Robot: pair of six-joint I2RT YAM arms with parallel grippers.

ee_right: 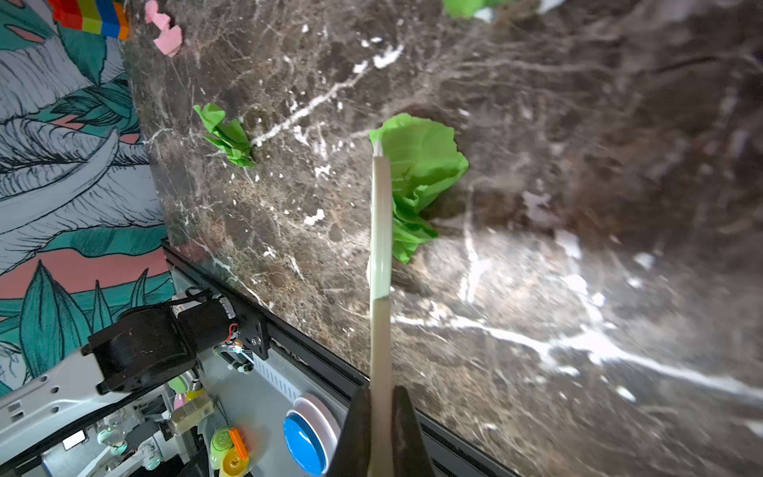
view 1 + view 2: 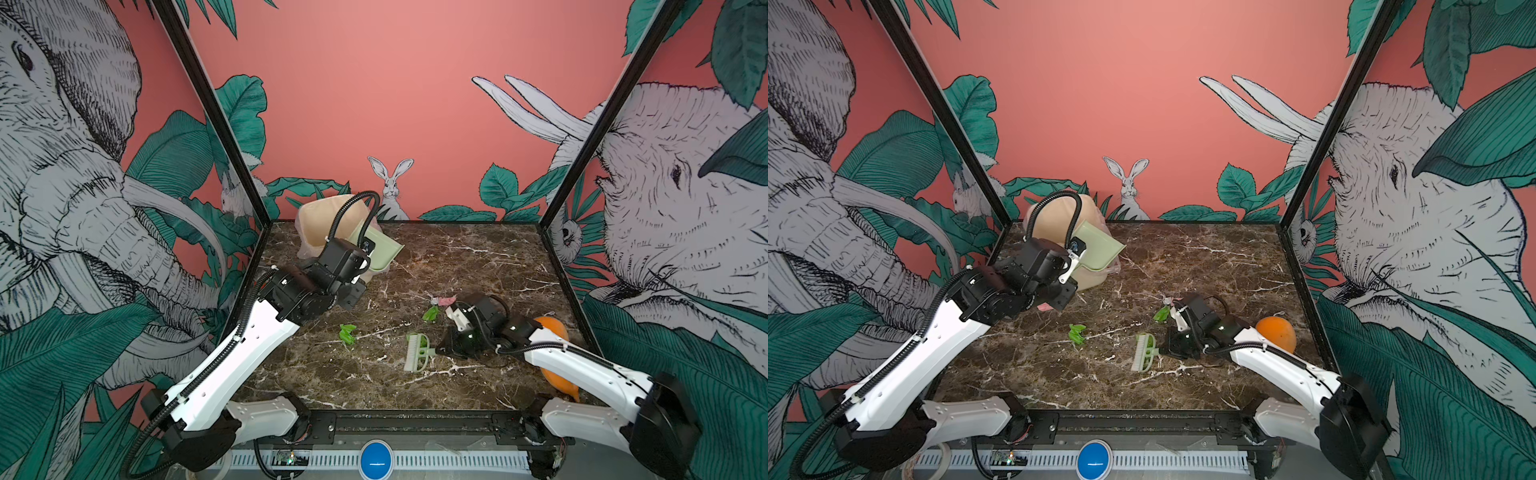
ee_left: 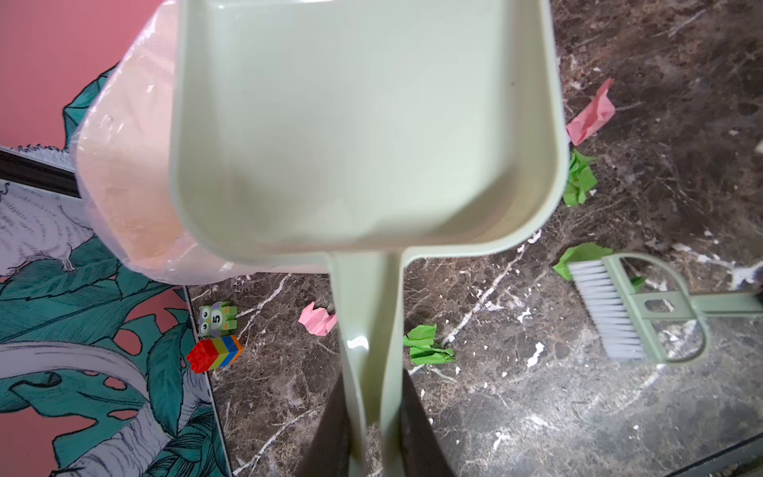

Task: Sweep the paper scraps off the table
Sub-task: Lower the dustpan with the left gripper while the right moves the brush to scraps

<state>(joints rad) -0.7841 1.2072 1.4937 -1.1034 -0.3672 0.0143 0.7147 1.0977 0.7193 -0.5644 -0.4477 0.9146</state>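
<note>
My left gripper [image 3: 371, 398] is shut on the handle of a pale green dustpan [image 3: 363, 124], which is tilted over a pink bin [image 2: 318, 220] at the table's [image 2: 457, 257] back left; the pan's inside looks bare. The right gripper [image 1: 382, 398] is shut on the handle of a green brush [image 2: 417, 352] held up over mid-table. Paper scraps lie on the marble: a green one [image 2: 347, 333] left of the brush, a green one [image 1: 425, 165] below it, another green one [image 2: 431, 312] and a pink-white one [image 2: 442, 300] behind it, and a pink one [image 3: 316, 320] under the left arm.
The bin is lined with a clear plastic bag. Coloured toy blocks [image 3: 214, 353] and an owl block [image 3: 216, 320] sit by the left wall. An orange toy [image 2: 1277, 332] lies behind my right arm near the right wall.
</note>
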